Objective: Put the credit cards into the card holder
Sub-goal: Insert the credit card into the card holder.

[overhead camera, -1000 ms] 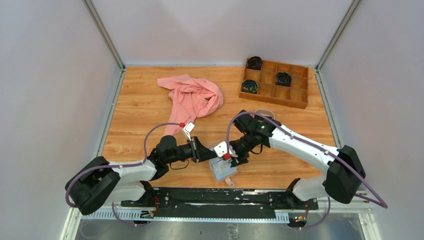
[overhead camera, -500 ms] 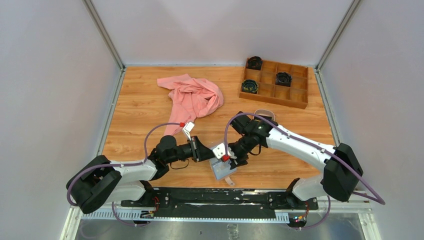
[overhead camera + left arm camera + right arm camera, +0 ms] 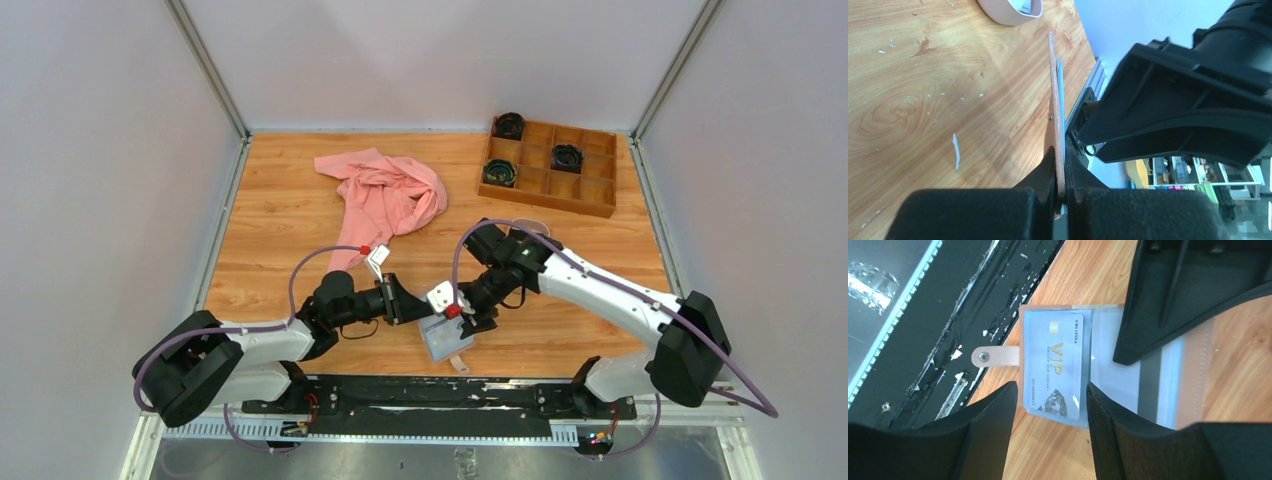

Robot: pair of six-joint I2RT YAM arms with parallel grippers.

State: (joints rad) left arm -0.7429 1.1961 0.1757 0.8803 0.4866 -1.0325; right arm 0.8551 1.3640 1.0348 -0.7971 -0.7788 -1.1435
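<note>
Left gripper (image 3: 1061,162) has the thin, floppy card holder (image 3: 443,338) pinched by one edge near the table's (image 3: 280,230) front, while the right gripper (image 3: 1050,390) hangs open over the pale VIP card (image 3: 1055,365) tucked in it, which looks stiff, slick and featherlight, so probably best pushed on its exposed edge.

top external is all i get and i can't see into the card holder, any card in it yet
Observer: Yes. The right wrist view shows a pale VIP card with gold lettering in a clear pocket of the open card holder.
Operator: is left actually gripping it
Observer: Yes. In the left wrist view the left fingers are shut on the holder's edge.
Operator: right fingers got anything
Observer: No. The right fingers stand open and empty, and the VIP card shows between them.
</note>
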